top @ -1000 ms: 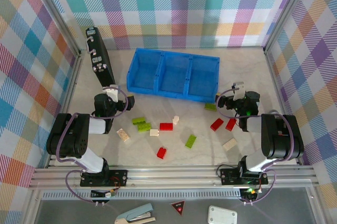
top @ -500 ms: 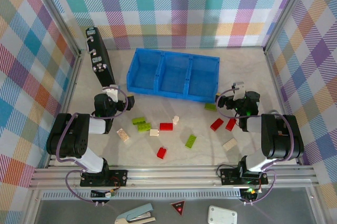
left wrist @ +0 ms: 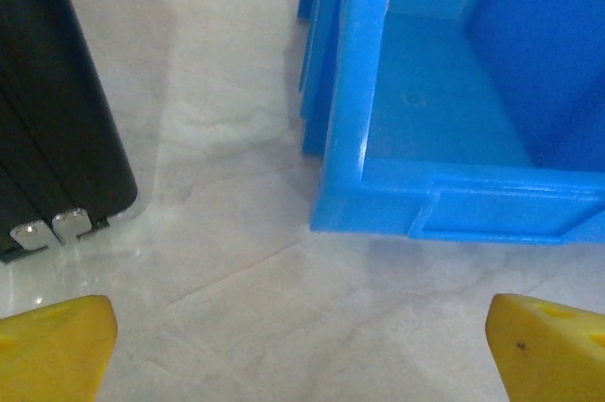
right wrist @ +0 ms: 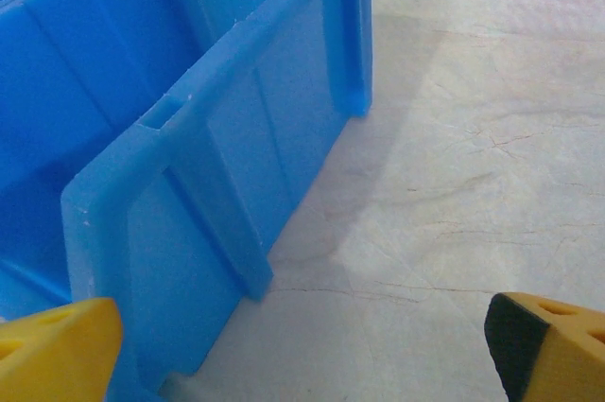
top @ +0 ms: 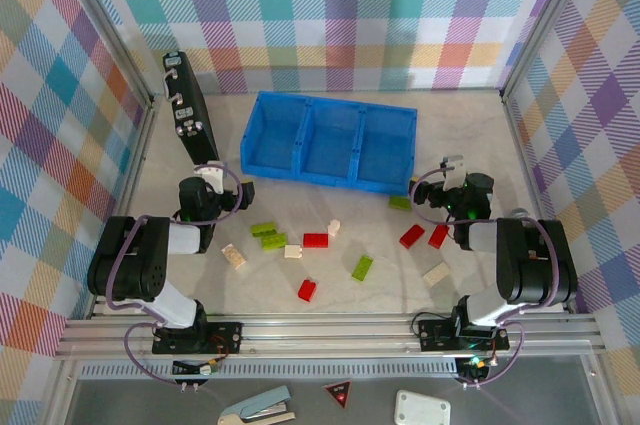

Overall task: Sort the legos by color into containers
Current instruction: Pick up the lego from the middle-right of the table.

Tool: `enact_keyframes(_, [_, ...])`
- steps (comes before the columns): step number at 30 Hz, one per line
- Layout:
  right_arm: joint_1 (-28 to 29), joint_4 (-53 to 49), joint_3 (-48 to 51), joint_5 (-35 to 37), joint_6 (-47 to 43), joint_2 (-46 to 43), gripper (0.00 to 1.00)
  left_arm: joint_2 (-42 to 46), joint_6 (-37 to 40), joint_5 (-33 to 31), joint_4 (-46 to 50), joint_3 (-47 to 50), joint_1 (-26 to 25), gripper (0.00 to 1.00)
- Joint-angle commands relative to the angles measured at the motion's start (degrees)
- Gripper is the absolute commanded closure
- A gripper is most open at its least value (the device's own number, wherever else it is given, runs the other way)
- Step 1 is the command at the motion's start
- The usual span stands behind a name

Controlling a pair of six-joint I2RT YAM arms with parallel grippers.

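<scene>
Twelve legos [top: 316,240] lay scattered before the blue tray [top: 328,141], all unmoved since a second ago; one green brick [top: 400,203] was beside the right gripper [top: 418,195]. In the left wrist view, the left gripper [left wrist: 302,350] was spread, its tips cropped, and faced the tray's corner. In the right wrist view, the fingers were likewise apart beside the tray's wall.

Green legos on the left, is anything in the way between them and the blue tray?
Nothing visible does. Bare table lies between the two green legos and the near wall of the blue tray.
</scene>
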State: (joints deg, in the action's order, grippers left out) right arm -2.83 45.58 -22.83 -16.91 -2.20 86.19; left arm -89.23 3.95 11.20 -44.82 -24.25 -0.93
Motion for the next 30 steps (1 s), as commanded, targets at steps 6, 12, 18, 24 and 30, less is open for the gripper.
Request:
enact_keyframes(6, [0.5, -7.0, -0.6, -0.3, 0.2, -7.9, 0.01, 7.2, -1.1, -2.4, 13.5, -5.9, 0.6, 0.0])
enact_keyframes(12, [0.8, -17.5, -2.1, -0.7, 0.8, -11.5, 0.0, 13.5, -3.0, -10.0, 23.6, -9.1, 0.5, 0.0])
enact_keyframes(18, [2.3, -29.1, -4.1, 0.9, 4.4, -16.0, 0.03, 18.3, -7.7, -12.7, 39.8, -17.1, 0.6, 0.0])
enact_keyframes(24, [5.9, -45.9, -9.6, 5.8, 4.8, -20.0, 0.06, 19.1, -9.4, -6.9, 58.1, -26.1, 0.6, 0.0])
enact_keyframes(30, [6.3, -58.8, -12.7, 7.0, 9.5, -25.5, 0.1, 20.0, -8.3, -0.2, 71.9, -32.1, 0.7, 0.0])
